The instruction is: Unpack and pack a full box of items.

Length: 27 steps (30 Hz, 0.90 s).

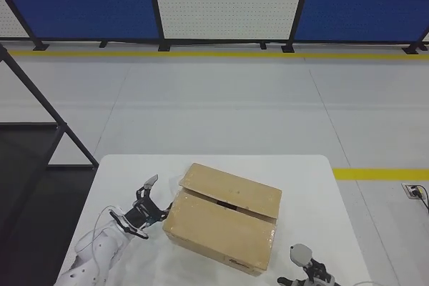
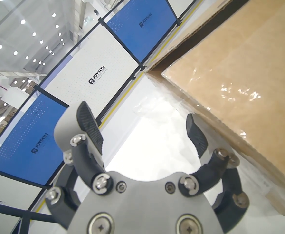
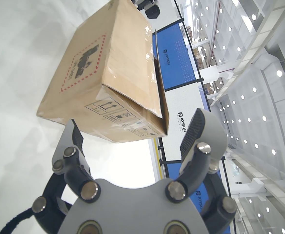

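Note:
A brown cardboard box (image 1: 225, 225) stands on the white table (image 1: 121, 175), with its top flaps folded down and one flap slightly ajar along an edge. My left gripper (image 1: 156, 196) is open just beside the box's left end, near its upper edge. In the left wrist view the fingertips (image 2: 90, 125) hold nothing, and the box wall (image 2: 230, 74) lies close to one finger. My right gripper (image 1: 300, 259) is at the table's front right, off the box's corner. It is open (image 3: 135, 132) and faces the box (image 3: 103, 74) from a short way off.
The table has bare room behind the box and to its right. A black metal frame (image 1: 28, 107) stands to the left of the table. Blue and white partition panels (image 1: 229, 18) line the far side of the floor.

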### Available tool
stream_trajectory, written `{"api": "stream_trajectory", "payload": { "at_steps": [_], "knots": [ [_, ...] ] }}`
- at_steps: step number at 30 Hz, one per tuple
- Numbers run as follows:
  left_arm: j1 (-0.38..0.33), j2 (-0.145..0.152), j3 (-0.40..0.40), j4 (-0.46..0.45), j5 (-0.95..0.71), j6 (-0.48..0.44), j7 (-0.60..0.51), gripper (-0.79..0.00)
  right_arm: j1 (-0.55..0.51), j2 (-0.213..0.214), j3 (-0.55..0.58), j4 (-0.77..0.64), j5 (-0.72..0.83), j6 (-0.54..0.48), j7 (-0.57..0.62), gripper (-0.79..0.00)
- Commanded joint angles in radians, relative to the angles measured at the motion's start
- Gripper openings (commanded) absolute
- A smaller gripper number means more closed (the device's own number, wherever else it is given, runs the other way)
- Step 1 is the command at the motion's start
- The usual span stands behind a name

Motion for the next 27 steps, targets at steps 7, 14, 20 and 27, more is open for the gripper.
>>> {"api": "stream_trajectory", "payload": {
  "at_steps": [7,14,20,27],
  "knots": [
    [0.018,-0.001,-0.013,-0.004,-0.033,0.05,-0.01,0.0,0.043,0.003,-0.065,-0.02,0.001,-0.023,-0.006,0.0],
    [0.067,0.007,-0.063,-0.019,-0.074,0.068,-0.003,0.0,0.099,0.005,-0.116,-0.001,0.003,-0.064,0.0,0.0],
    [0.122,0.013,-0.112,-0.062,-0.133,0.09,-0.003,0.0,0.139,0.003,-0.144,0.024,0.052,-0.053,0.034,0.0],
    [0.17,0.02,-0.148,-0.108,-0.12,0.122,-0.016,0.0,0.159,0.002,-0.152,0.03,0.101,-0.033,0.071,0.0]
  ]
}}
